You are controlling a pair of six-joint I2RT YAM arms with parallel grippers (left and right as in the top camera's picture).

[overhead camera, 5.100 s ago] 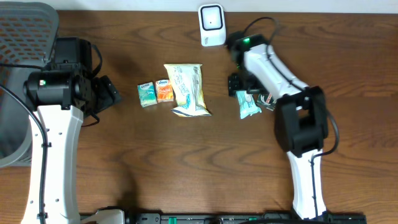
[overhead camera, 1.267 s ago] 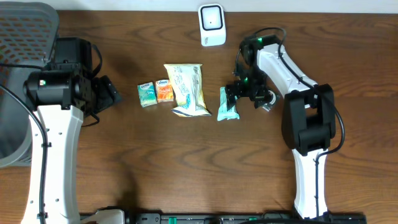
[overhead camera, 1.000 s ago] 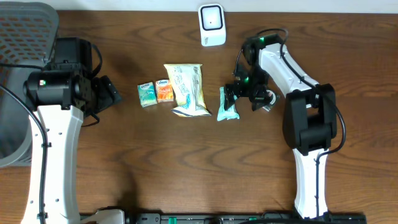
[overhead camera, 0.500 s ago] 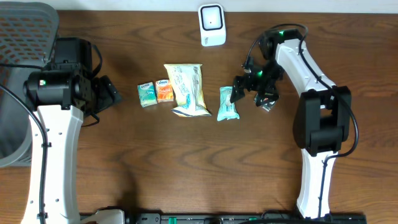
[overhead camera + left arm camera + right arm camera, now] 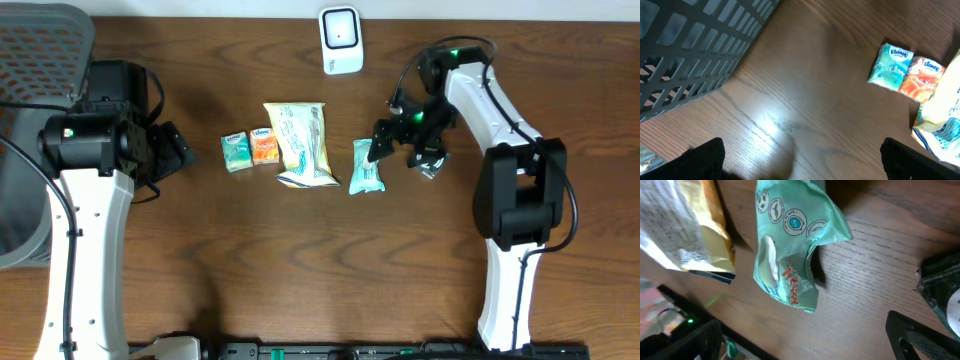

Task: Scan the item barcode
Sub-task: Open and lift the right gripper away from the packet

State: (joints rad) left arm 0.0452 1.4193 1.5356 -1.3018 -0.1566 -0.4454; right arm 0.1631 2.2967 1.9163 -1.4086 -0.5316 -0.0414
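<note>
A teal packet lies flat on the wooden table just right of a yellow and white bag; in the right wrist view the teal packet fills the upper middle. The white barcode scanner stands at the table's far edge. My right gripper hovers open a little to the right of the packet, and the right gripper has nothing between its fingers. My left gripper is open at the left, and the left gripper holds nothing.
A teal tissue pack and an orange tissue pack lie left of the bag; the teal pack and orange pack show in the left wrist view. A grey mesh basket stands at the far left.
The teal packet went from the right side to beside the bag and was let go. My right gripper then drew back up and to the right. The left arm stayed still.
</note>
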